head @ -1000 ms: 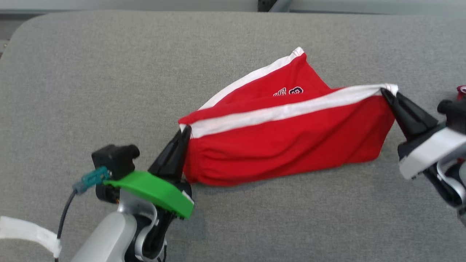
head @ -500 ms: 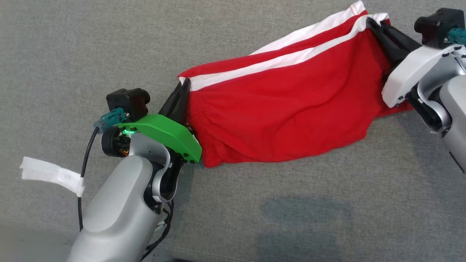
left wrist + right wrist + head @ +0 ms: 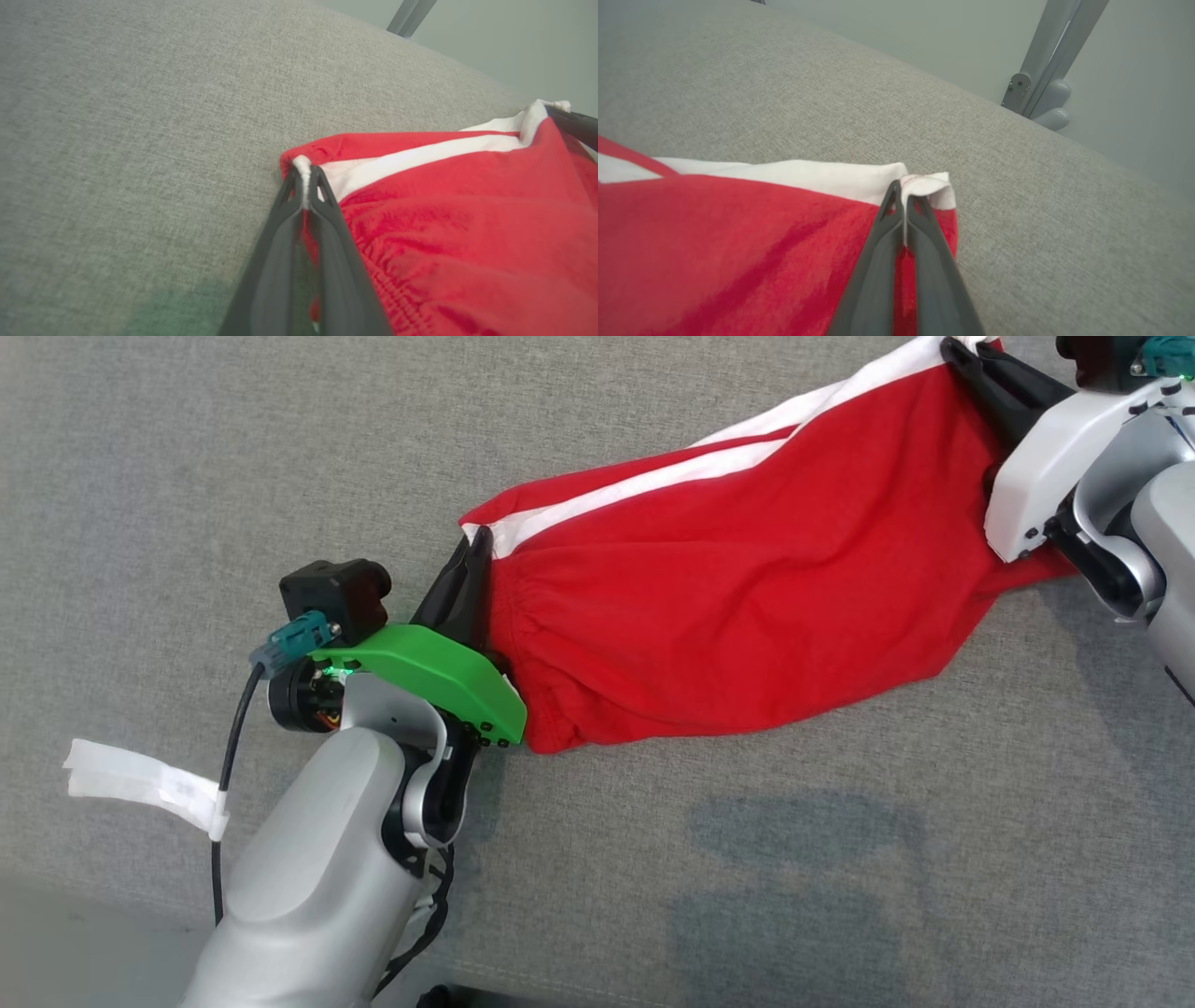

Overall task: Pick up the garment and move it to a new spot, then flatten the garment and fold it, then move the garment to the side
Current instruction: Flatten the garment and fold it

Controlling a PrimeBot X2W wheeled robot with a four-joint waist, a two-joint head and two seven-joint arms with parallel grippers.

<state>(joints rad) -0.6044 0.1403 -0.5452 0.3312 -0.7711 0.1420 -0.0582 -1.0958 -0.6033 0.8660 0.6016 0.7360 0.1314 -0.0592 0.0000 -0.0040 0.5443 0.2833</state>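
Note:
The garment (image 3: 738, 597) is a red pair of shorts with a white side stripe, stretched between my two grippers over the grey padded surface (image 3: 187, 457). My left gripper (image 3: 476, 539) is shut on its left white-edged corner; in the left wrist view the dark fingertips (image 3: 303, 179) pinch that white hem of the garment (image 3: 467, 224). My right gripper (image 3: 957, 350) is shut on the other end at the top right; in the right wrist view its tips (image 3: 901, 191) clamp a white corner of the garment (image 3: 714, 233). The cloth sags between the grips, its lower edge close to the surface.
A strip of white tape (image 3: 140, 784) hangs from the left arm's cable. A grey metal frame leg (image 3: 1045, 70) stands beyond the surface's far edge. Open grey surface lies to the left of and below the garment.
The head camera has tilted down, so the whole picture shifted. The garment is pulled longer and flatter between the grippers, the right end now higher in the picture and slightly farther left; the printed lettering has gone from sight.

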